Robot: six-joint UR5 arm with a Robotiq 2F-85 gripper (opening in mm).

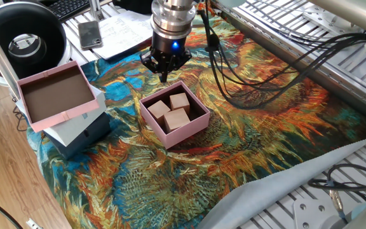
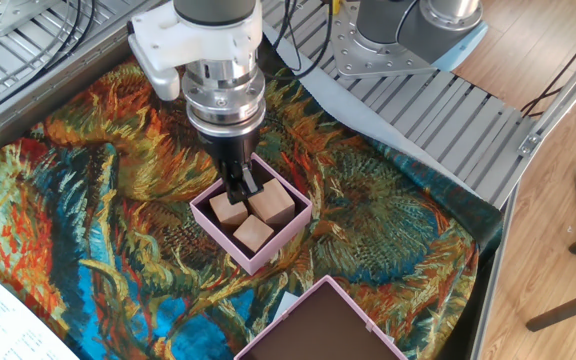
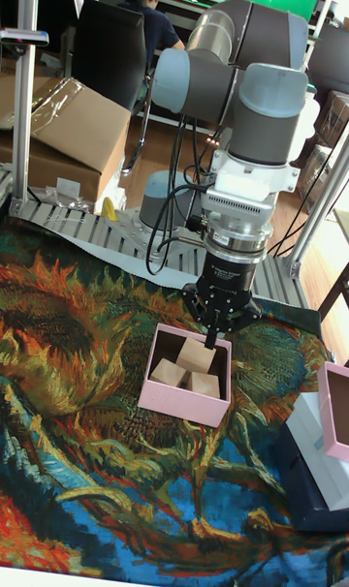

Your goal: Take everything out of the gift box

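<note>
Gift box (image 1: pixel 173 119): centre of the frame on the painted cloth (image 1: pixel 253 140), holding three wooden cubes (image 1: pixel 170 111).
Pink tray (image 1: pixel 56 95): left of frame — atop a white and navy box (image 1: pixel 81 135).
Gripper (image 2: pixel 240 188): above the box's rim, fingers close together, gripping nothing.

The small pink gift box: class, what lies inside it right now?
Inside the gift box sit three wooden cubes, close together on the dark brown lining. The gripper hovers above them, holding nothing. The floor beneath the cubes is covered.
</note>
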